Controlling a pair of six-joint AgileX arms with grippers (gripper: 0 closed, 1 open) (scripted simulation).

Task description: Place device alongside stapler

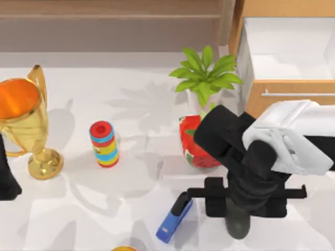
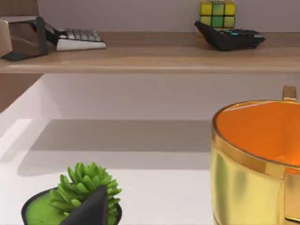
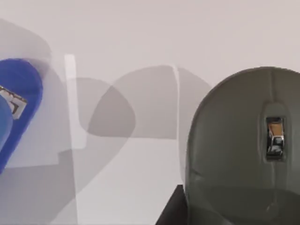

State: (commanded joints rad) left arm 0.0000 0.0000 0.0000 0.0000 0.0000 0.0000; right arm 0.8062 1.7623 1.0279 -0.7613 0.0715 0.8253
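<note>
The device [image 1: 238, 226], a smooth dark grey oval, pokes out from under my right gripper [image 1: 238, 212] near the table's front edge, right of centre. The gripper is shut on it. In the right wrist view the device [image 3: 243, 154] looms close with a small wheel in its top, and a black fingertip [image 3: 171, 211] touches its edge. The blue stapler [image 1: 174, 218] with a black top end lies on the table just left of the device, angled; its blue end [image 3: 16, 103] appears a short gap away. My left gripper [image 1: 8, 178] is parked at the table's left edge.
A gold trophy [image 1: 23, 120] stands at the left, a striped cylinder [image 1: 103, 144] beside it. A leafy plant in a white pot [image 1: 201, 141] sits just behind the right arm. An open wooden drawer [image 1: 282, 57] is at the back right. A small succulent [image 2: 84, 190] sits close to the left wrist.
</note>
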